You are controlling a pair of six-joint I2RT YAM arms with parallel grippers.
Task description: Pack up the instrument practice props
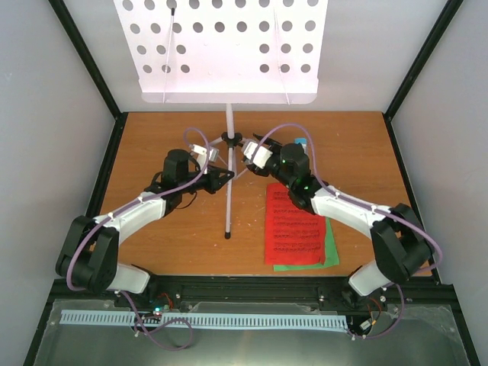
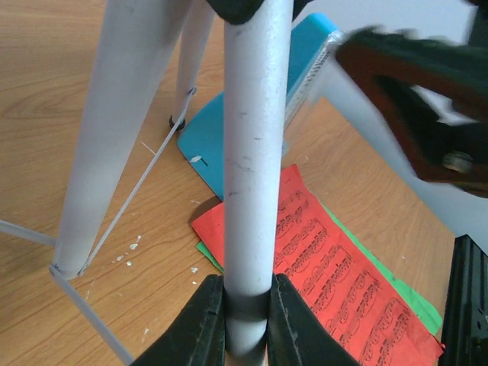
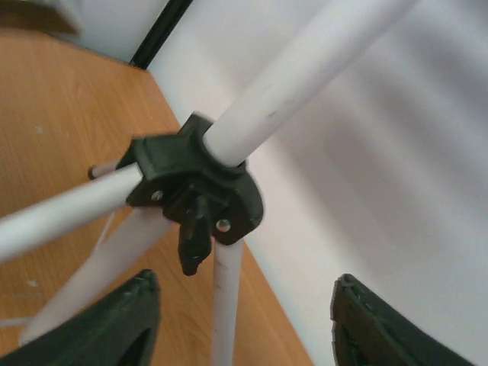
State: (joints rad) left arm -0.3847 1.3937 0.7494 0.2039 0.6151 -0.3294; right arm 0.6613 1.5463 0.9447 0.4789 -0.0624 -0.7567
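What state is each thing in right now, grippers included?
Silver tripod music stand with grey perforated tray: upright, legs spread.
Left gripper: shut on a stand tube.
Right gripper: open, facing the black hub.
Red sheet-music page: flat, atop the green page.
Small blue metronome: on the wooden table, untouched.

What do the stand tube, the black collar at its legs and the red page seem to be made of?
Stand tube: probably painted or coated metal; pale matte skin with small dark scratches.
Black collar: likely moulded plastic; dull black, rounded edges, screw heads set in it.
Red page: paper; thin, flat, printed with music lines.
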